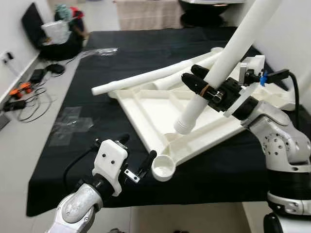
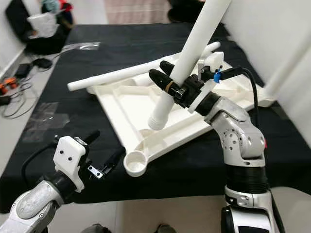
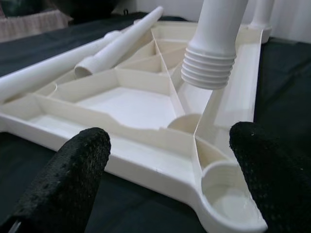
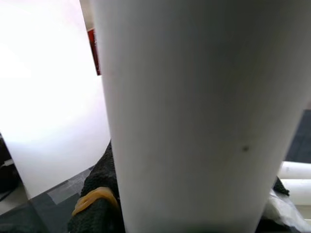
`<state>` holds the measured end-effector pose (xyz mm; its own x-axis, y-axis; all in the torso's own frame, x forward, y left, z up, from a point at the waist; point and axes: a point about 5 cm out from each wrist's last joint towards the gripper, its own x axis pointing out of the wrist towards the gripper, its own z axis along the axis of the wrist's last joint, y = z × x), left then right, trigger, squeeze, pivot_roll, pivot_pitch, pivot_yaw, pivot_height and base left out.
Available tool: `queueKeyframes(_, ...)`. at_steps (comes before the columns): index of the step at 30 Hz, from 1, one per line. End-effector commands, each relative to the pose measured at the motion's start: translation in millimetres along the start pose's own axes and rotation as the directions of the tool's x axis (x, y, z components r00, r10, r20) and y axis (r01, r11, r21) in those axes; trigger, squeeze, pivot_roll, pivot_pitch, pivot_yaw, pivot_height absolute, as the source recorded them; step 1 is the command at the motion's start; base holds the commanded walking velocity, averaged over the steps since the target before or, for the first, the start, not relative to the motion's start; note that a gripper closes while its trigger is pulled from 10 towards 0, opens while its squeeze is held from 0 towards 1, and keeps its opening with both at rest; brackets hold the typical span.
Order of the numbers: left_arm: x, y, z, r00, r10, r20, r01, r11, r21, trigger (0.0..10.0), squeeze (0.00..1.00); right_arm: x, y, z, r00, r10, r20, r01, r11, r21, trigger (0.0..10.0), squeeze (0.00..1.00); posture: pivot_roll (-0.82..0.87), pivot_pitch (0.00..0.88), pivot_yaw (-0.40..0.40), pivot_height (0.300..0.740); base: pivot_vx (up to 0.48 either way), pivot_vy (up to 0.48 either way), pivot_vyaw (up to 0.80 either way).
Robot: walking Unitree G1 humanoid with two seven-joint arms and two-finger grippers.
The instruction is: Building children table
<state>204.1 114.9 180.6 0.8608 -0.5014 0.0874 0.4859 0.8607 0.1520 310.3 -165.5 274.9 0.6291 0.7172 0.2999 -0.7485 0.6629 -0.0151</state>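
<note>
A white plastic tabletop (image 1: pixel 155 109) lies upside down on a black cloth, ribs facing up. My right gripper (image 1: pixel 201 87) is shut on a white table leg (image 1: pixel 228 58), which tilts up and to the right. The leg's threaded end (image 3: pixel 209 68) hangs just above the tabletop, a short way behind its front corner socket (image 1: pixel 164 168). My left gripper (image 1: pixel 138 147) is open and low, right beside that socket, with nothing between its fingers (image 3: pixel 77 165). Two more white legs (image 1: pixel 146 77) lie across the tabletop's far side. The right wrist view is close against the held leg (image 4: pixel 194 116).
The black cloth (image 1: pixel 112 58) ends at a front edge near my left arm. Another white leg (image 2: pixel 284 63) stands at the tabletop's far right corner. On the floor at far left lie cables and chargers (image 1: pixel 29 85) and bags (image 1: pixel 58 29). A white wall runs along the right.
</note>
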Motion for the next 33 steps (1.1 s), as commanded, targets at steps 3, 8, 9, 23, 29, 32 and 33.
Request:
queueKeyframes(3,-1.4,0.2,-3.8,1.0,0.017,-0.011,-0.017,1.0,-0.013,10.0,0.0,6.6,9.5,6.8,0.999,0.038,0.014,-0.037,0.999,-0.023,10.0,0.0,0.04,0.067,-0.026,0.74,0.0,0.0,0.0)
queueKeyframes(8,-1.4,-1.8,-4.6,1.0,0.018,-0.01,-0.018,0.999,-0.032,10.0,0.0,6.4,6.8,6.5,1.0,0.018,0.005,-0.018,0.999,-0.029,10.0,0.0,0.03,0.064,-0.03,0.74,0.0,0.0,0.0)
queueKeyframes(9,-1.4,-1.8,-4.6,1.0,0.018,-0.01,-0.018,0.999,-0.032,10.0,0.0,6.4,6.8,6.5,1.0,0.018,0.005,-0.018,0.999,-0.029,10.0,0.0,0.03,0.064,-0.03,0.74,0.0,0.0,0.0)
queueKeyframes(23,-0.8,-0.9,-4.8,0.999,0.039,-0.009,-0.039,0.999,-0.02,10.0,0.0,9.3,5.8,6.3,1.0,-0.006,-0.013,0.005,0.999,-0.053,10.0,0.0,0.03,0.074,-0.038,0.74,-0.184,0.166,0.0)
queueKeyframes(29,-0.4,-1.1,-4.7,0.999,0.051,-0.006,-0.051,0.998,-0.034,10.0,0.0,10.8,2.8,8.0,0.999,-0.029,-0.02,0.027,0.997,-0.073,10.0,0.0,0.03,0.079,-0.042,0.74,0.0,0.0,0.0)
queueKeyframes(32,-0.3,-0.4,-4.4,0.998,0.056,-0.005,-0.056,0.998,-0.034,10.0,0.0,12.8,1.8,9.3,0.999,-0.044,-0.009,0.043,0.996,-0.075,10.0,0.0,0.03,0.079,-0.042,0.74,0.0,0.0,0.0)
queueKeyframes(33,-0.1,0.2,-4.2,0.998,0.06,-0.005,-0.06,0.998,-0.033,10.0,0.0,14.7,1.1,9.8,0.998,-0.063,-0.003,0.062,0.995,-0.082,10.0,0.0,0.03,0.083,-0.041,0.74,0.0,0.0,0.0)
